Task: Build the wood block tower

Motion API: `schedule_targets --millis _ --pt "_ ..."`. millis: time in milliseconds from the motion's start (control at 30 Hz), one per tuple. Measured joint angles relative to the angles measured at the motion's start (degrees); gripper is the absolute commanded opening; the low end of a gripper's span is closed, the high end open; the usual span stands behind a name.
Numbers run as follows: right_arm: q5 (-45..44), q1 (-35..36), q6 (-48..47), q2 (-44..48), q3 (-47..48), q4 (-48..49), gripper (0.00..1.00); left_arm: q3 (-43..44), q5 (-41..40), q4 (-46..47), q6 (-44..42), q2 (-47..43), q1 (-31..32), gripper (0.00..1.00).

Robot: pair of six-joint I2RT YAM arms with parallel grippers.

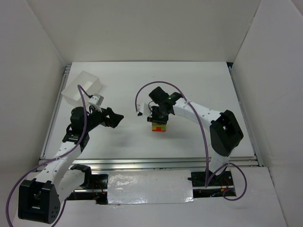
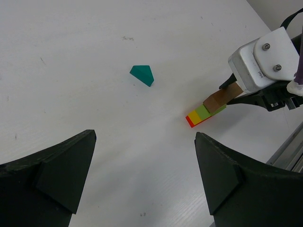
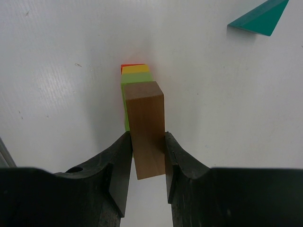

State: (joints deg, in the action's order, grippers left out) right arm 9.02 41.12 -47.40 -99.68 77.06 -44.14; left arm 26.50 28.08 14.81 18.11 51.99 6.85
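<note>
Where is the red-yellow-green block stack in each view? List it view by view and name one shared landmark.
Top external: block stack at picture centre, just below the right hand.
Left wrist: right of centre, beneath the tan block.
Right wrist: upper middle, behind the tan block.
Shared landmark: the right hand, shut on the tan block above the stack.

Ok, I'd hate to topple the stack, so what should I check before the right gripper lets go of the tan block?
1. Tan block clamped in the right gripper: ok.
2. Tan block above the coloured stack: ok.
3. Tan block resting flat on the green block: cannot tell.
4. Left gripper open, empty, apart from the stack: ok.
5. Teal peaked block lying free on the table, apart from the stack: ok.
</note>
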Motion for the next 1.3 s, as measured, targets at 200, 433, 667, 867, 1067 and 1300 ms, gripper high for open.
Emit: schedule_targets --millis 200,433,667,867,1067,1300 --pt "-0.55 0.02 0.02 0.00 0.00 0.00 0.33 0.00 0.33 0.13 0.00 0.00 0.00 0.99" --pt "-0.68 0.04 0.02 0.00 0.00 0.02 0.33 0.00 0.37 0.20 0.00 -0.02 0.00 0.99" --pt "-0.66 0.11 0.04 0.00 0.00 0.00 0.34 0.00 0.63 0.20 0.00 -0.02 0.00 0.99" --pt "-0.66 0.15 0.04 0.00 0.00 0.02 0.36 0.00 0.72 0.22 0.00 -0.02 0.00 0.99" --pt "-0.66 0.15 0.04 0.00 0.00 0.02 0.38 0.00 0.72 0.20 0.00 -0.33 0.00 0.99" --pt "-0.59 0.15 0.07 0.00 0.00 0.00 0.44 0.00 0.68 0.22 0.00 -0.57 0.00 0.99"
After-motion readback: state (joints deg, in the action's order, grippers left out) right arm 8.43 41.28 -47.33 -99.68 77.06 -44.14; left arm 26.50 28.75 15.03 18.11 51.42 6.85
